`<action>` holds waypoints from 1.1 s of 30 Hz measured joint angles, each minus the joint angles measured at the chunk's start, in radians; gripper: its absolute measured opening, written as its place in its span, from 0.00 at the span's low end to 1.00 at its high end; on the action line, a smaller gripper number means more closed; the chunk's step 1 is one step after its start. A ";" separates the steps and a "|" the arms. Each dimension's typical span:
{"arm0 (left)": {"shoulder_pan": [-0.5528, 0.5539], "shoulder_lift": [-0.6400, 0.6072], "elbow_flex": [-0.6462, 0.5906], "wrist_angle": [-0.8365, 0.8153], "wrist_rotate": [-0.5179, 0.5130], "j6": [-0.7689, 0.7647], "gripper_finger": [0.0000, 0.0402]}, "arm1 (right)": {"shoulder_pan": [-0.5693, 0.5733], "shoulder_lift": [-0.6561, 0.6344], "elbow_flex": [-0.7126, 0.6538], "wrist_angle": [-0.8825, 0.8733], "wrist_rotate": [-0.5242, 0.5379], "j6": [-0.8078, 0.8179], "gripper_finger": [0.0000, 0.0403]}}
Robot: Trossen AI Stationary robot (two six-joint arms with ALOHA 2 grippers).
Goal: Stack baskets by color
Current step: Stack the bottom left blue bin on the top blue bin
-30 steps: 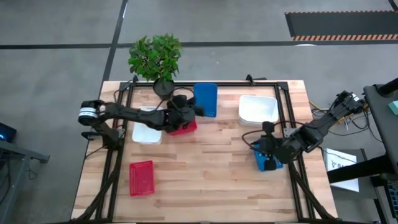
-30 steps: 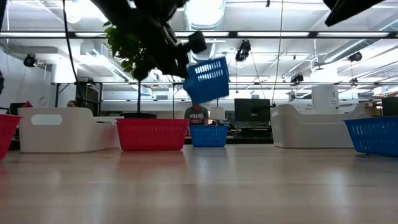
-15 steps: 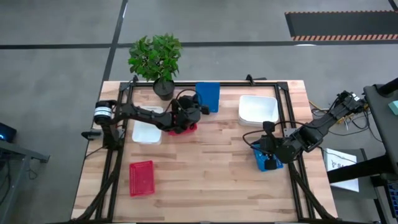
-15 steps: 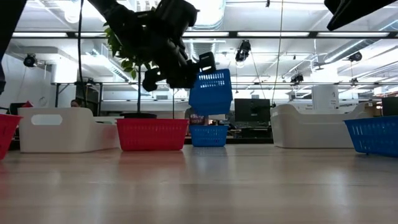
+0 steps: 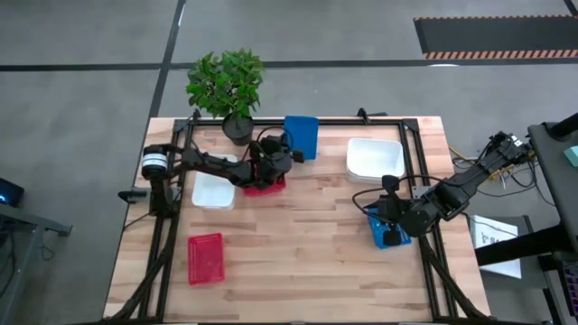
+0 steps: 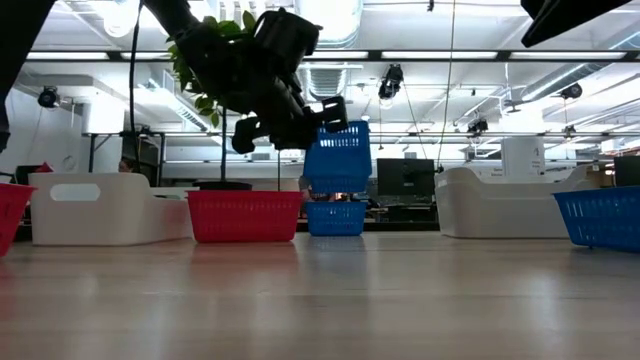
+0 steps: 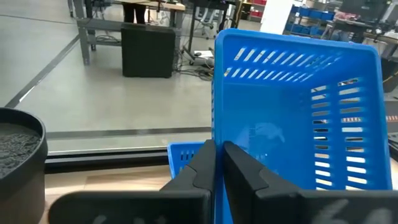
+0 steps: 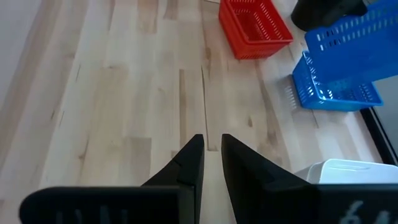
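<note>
The left gripper [image 7: 219, 163] is found at the back centre of the wooden table [image 5: 307, 262], its fingers pressed together on the near wall of a blue rectangular plastic basket with slotted walls [image 6: 338, 155]. That basket is held in the air, tipped steeply onto its side, directly above a second blue plastic basket [image 6: 335, 217] standing near the table's back edge; the two are close, but contact cannot be confirmed. A third blue basket [image 6: 600, 215] is noted at the right side of the table, with the right gripper [image 8: 212, 140] above it – fingers narrowly parted, bare wood seen between them, nothing held. A red plastic basket [image 6: 244, 216] stands just beside the blue pair and another red basket [image 5: 206, 258] lies well apart at the front left. White plastic baskets are seen at the left [image 5: 212, 194] and at the back right [image 5: 375, 158]; whether either is already a stack cannot be told. A potted green plant [image 5: 226, 79] stands at the back edge. It is judged that the task is at an early to middle stage – one blue stack is about to be formed, while the third blue basket, the reds and the two white groups are left to be brought together.
</note>
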 joint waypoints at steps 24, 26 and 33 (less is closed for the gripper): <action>0.025 0.000 -0.010 -0.002 0.040 -0.001 0.00 | 0.000 0.000 0.000 0.015 0.000 0.010 0.12; 0.027 0.000 -0.010 -0.002 0.045 -0.002 0.00 | 0.000 0.000 0.000 0.015 0.000 0.010 0.12; 0.034 0.000 -0.010 -0.002 0.067 -0.003 0.00 | 0.000 0.000 0.000 0.015 0.000 0.008 0.12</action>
